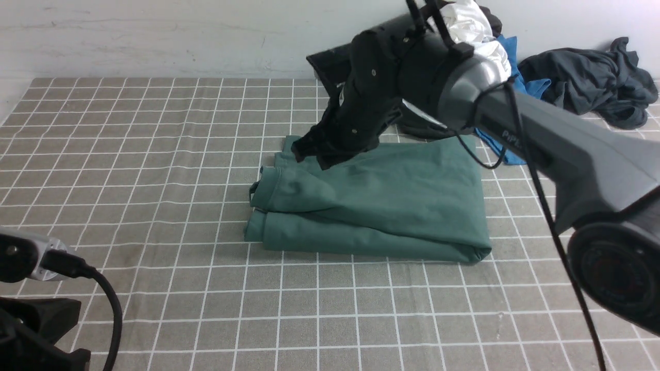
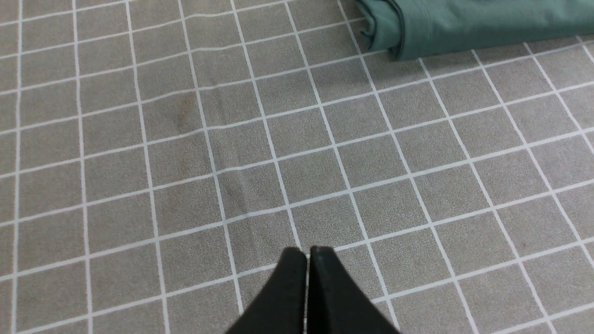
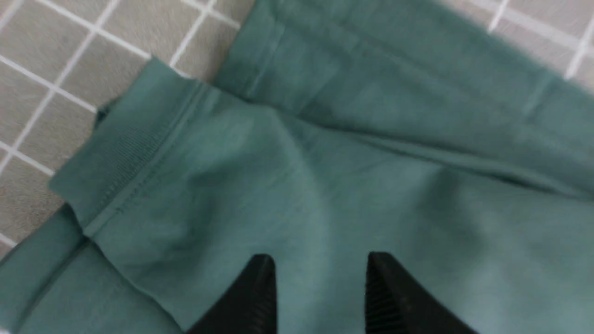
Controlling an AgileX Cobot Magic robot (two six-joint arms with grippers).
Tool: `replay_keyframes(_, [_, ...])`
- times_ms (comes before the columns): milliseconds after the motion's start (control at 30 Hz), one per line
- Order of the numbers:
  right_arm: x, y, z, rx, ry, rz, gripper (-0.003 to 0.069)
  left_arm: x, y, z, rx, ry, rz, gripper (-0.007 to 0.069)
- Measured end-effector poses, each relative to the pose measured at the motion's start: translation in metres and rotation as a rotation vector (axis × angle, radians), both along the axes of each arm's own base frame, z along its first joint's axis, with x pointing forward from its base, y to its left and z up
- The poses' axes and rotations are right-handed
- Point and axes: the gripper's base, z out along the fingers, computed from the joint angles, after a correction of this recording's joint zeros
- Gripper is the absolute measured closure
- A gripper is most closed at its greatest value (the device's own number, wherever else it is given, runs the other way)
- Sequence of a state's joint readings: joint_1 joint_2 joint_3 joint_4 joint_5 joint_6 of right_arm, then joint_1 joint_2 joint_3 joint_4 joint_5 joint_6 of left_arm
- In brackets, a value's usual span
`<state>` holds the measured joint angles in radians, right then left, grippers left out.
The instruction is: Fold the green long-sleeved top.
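The green long-sleeved top lies folded into a thick rectangle on the checked cloth near the middle. A ribbed cuff sticks out at its left end. My right gripper hovers over the top's far left part, jaws open and empty, with green fabric under them. My left gripper is shut and empty, held up over bare checked cloth, well short of the top's near left corner. In the front view only the left arm's wrist shows at the lower left.
A pile of clothes sits at the back right by the wall: a dark charcoal-grey garment, a bright blue T-shirt, a white garment and a black one. The checked cloth covers the table.
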<state>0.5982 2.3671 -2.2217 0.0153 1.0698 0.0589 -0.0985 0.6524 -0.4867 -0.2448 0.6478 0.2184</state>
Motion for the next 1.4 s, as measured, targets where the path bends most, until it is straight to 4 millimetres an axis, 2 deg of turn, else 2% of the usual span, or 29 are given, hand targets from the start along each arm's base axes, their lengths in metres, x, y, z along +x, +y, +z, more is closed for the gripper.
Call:
replay_keyframes(67, [0.002, 0.017, -0.027, 0.077, 0.031, -0.001, 0.0522, 0.0, -0.001, 0.0, -0.014, -0.001, 0.002, 0.0632])
replay_keyframes(133, [-0.001, 0.033, -0.043, 0.135, 0.032, 0.017, 0.0586, 0.0, -0.001, 0.0, -0.015, -0.001, 0.001, 0.0632])
replay_keyframes(167, [-0.002, 0.036, -0.046, 0.141, 0.035, 0.021, 0.0592, 0.0, -0.001, 0.0, -0.015, -0.001, 0.0, 0.0632])
replay_keyframes(200, [-0.007, 0.051, -0.055, 0.164, 0.006, 0.067, 0.0637, -0.001, -0.001, 0.001, -0.007, -0.004, -0.007, 0.0632])
replay_keyframes(267, [-0.017, 0.07, -0.056, 0.173, -0.049, 0.14, 0.0662, -0.003, -0.001, 0.002, 0.005, -0.018, -0.023, 0.0632])
replay_keyframes(300, [-0.018, 0.071, -0.056, 0.172, -0.054, 0.146, 0.0664, -0.004, -0.001, 0.003, 0.005, -0.024, -0.025, 0.0632])
replay_keyframes(367, [-0.03, 0.086, -0.037, 0.158, -0.134, 0.221, 0.0671, -0.011, -0.002, 0.008, 0.011, -0.084, -0.052, 0.0632])
replay_keyframes(400, [-0.032, 0.088, -0.035, 0.155, -0.139, 0.229, 0.0671, -0.013, -0.001, 0.009, 0.011, -0.095, -0.054, 0.0632])
replay_keyframes(500, [-0.044, 0.087, 0.02, 0.093, -0.273, 0.289, 0.0671, -0.028, -0.002, 0.013, 0.021, -0.193, -0.092, 0.0632])
replay_keyframes(533, [-0.048, 0.082, 0.038, 0.063, -0.309, 0.3, 0.0672, -0.033, -0.002, 0.015, 0.025, -0.227, -0.101, 0.0632])
replay_keyframes(567, [-0.056, 0.071, 0.072, 0.02, -0.366, 0.303, 0.0671, -0.04, -0.002, 0.016, 0.03, -0.279, -0.111, 0.0632])
replay_keyframes(600, [-0.061, 0.063, 0.093, 0.0, -0.401, 0.3, 0.0671, -0.044, -0.001, 0.017, 0.037, -0.3, -0.117, 0.0632])
replay_keyframes(667, [-0.079, 0.034, 0.146, -0.072, -0.45, 0.271, 0.0671, -0.055, 0.0, 0.021, 0.05, -0.376, -0.125, 0.0632])
replay_keyframes(700, [-0.085, 0.024, 0.158, -0.099, -0.446, 0.257, 0.0671, -0.06, 0.0, 0.023, 0.054, -0.41, -0.127, 0.0632])
replay_keyframes(733, [-0.094, 0.007, 0.182, -0.131, -0.465, 0.232, 0.0672, -0.065, 0.001, 0.024, 0.058, -0.44, -0.128, 0.0632])
replay_keyframes(767, [-0.096, 0.004, 0.185, -0.142, -0.461, 0.227, 0.0672, -0.066, 0.001, 0.025, 0.056, -0.45, -0.128, 0.0632])
replay_keyframes(800, [-0.106, -0.022, 0.214, -0.164, -0.498, 0.183, 0.0673, -0.073, 0.001, 0.027, 0.057, -0.487, -0.128, 0.0632])
replay_keyframes(867, [-0.115, -0.046, 0.237, -0.153, -0.525, 0.134, 0.0673, -0.078, 0.002, 0.028, 0.054, -0.518, -0.128, 0.0632])
replay_keyframes(900, [-0.115, -0.05, 0.237, -0.155, -0.522, 0.125, 0.0673, -0.079, 0.002, 0.028, 0.054, -0.521, -0.128, 0.0632])
replay_keyframes(1000, [-0.135, -0.103, 0.254, -0.106, -0.474, 0.03, 0.0673, -0.083, 0.001, 0.029, 0.038, -0.544, -0.129, 0.0632])
replay_keyframes(1033, [-0.139, -0.107, 0.255, -0.1, -0.465, 0.028, 0.0673, -0.083, 0.001, 0.029, 0.037, -0.544, -0.129, 0.0632])
replay_keyframes(1100, [-0.153, -0.128, 0.249, -0.087, -0.412, 0.006, 0.0673, -0.083, 0.001, 0.029, 0.037, -0.542, -0.129, 0.0632])
replay_keyframes(1133, [-0.169, -0.143, 0.237, -0.083, -0.348, 0.004, 0.0673, -0.083, 0.001, 0.029, 0.036, -0.542, -0.129, 0.0632])
replay_keyframes(1167, [-0.174, -0.146, 0.238, -0.075, -0.348, 0.006, 0.0673, -0.083, 0.001, 0.029, 0.035, -0.542, -0.129, 0.0632])
replay_keyframes(1200, [-0.185, -0.153, 0.218, -0.087, -0.298, 0.019, 0.0673, -0.083, 0.001, 0.029, 0.035, -0.542, -0.129, 0.0632])
replay_keyframes(1300, [-0.21, -0.164, 0.181, -0.04, -0.309, 0.05, 0.0673, -0.083, 0.001, 0.029, 0.034, -0.542, -0.129, 0.0632])
replay_keyframes(1333, [-0.218, -0.168, 0.17, -0.016, -0.331, 0.057, 0.0673, -0.083, 0.001, 0.029, 0.034, -0.541, -0.129, 0.0632])
replay_keyframes(1367, [-0.219, -0.168, 0.169, -0.004, -0.349, 0.059, 0.0673, -0.083, 0.001, 0.029, 0.034, -0.541, -0.129, 0.0632])
replay_keyframes(1400, [-0.232, -0.175, 0.147, 0.017, -0.385, 0.075, 0.0673, -0.083, 0.001, 0.029, 0.034, -0.541, -0.129, 0.0632])
